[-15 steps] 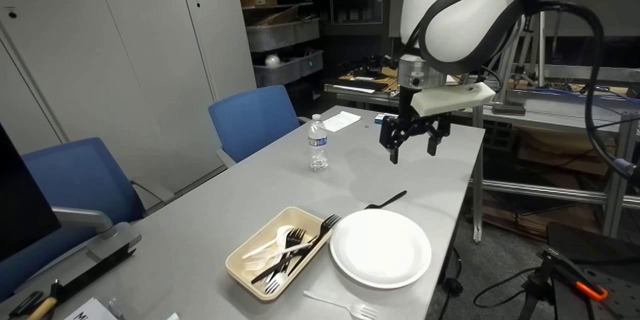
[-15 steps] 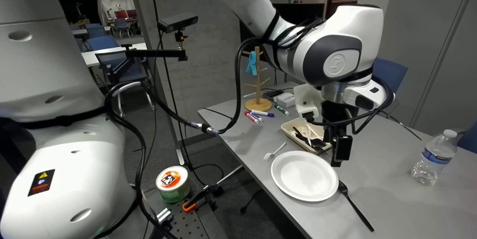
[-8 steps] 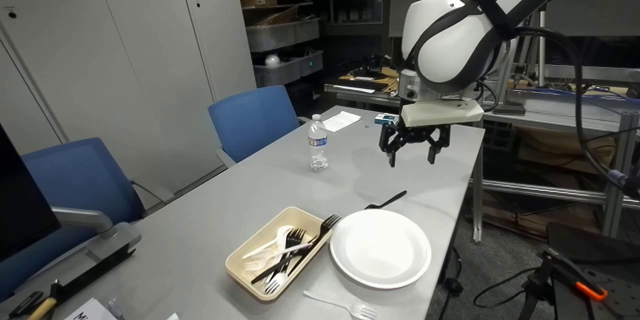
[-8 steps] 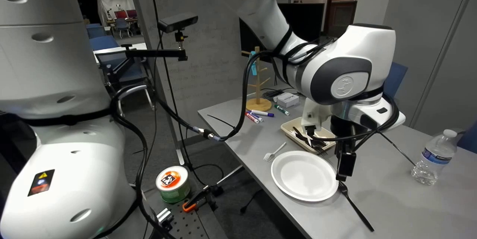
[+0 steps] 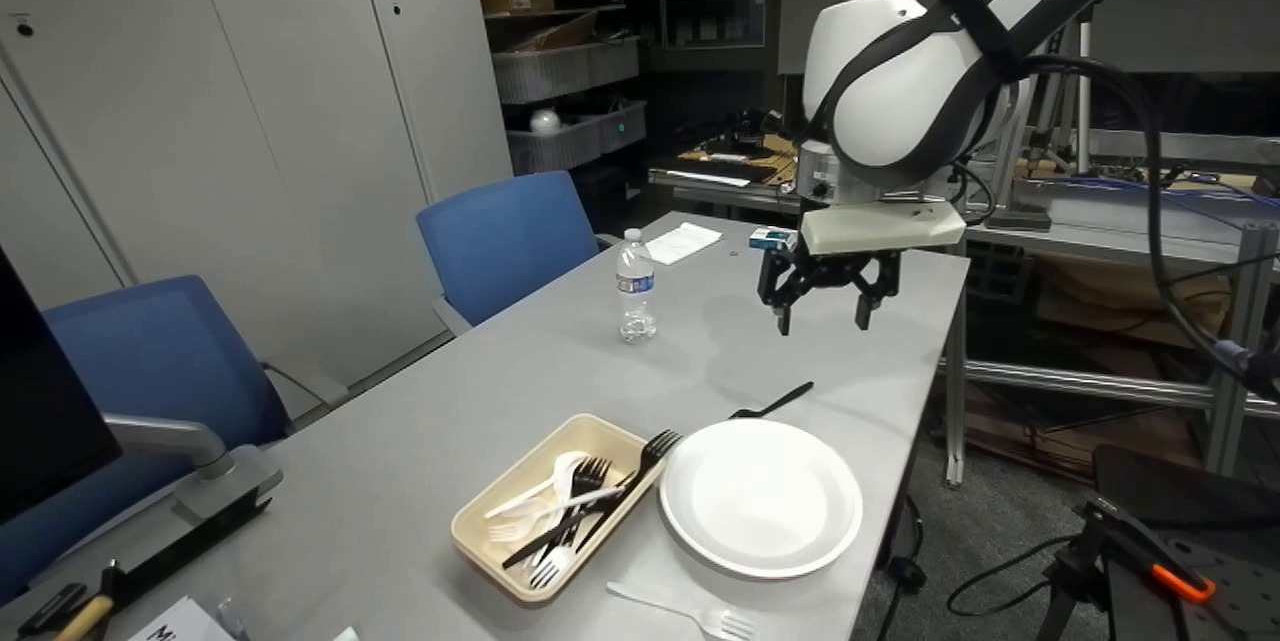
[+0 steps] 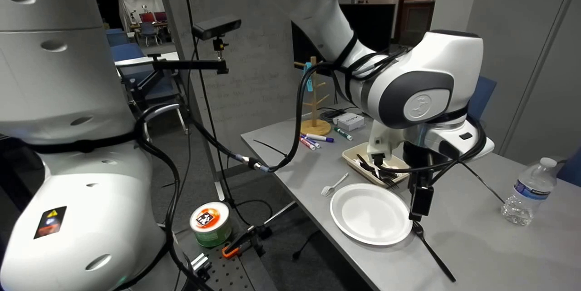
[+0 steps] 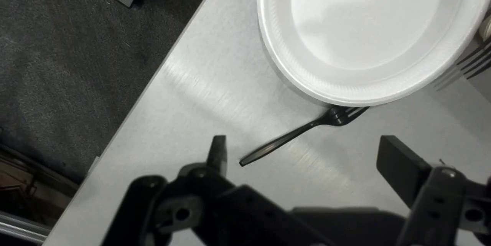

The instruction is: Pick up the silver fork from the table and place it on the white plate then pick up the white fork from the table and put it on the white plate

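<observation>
I have the gripper hanging over the table, jaws spread wide apart, on the same side of the white plate as the silver fork. That fork, black to my eye, lies with its tines at the plate's rim and its handle pointing away. The white fork lies near the plate's opposite side; a tan tray sits just beside the plate.

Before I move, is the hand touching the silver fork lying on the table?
Apart. An exterior view shows the hand open in the air, with bare grey tabletop visible between its fingertips and the silver fork.
</observation>
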Robot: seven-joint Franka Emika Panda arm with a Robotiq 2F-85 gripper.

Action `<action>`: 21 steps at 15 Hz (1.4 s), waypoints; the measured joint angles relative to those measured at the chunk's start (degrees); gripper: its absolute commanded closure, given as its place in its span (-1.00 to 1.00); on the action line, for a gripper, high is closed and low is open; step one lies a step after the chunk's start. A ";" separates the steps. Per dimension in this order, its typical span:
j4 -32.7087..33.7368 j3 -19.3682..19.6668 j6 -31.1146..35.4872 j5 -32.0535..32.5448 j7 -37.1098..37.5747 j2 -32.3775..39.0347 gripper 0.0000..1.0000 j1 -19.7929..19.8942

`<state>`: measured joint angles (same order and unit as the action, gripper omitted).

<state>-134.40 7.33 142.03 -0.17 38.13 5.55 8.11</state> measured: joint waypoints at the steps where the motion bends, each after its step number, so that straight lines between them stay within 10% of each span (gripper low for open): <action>1: 0.04 0.03 0.00 -0.40 0.49 0.50 -1.00 0.00; 21: 11.71 1.37 5.34 -17.00 5.02 21.79 -1.00 0.05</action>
<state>-122.69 8.70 147.37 -17.17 43.16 27.35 8.16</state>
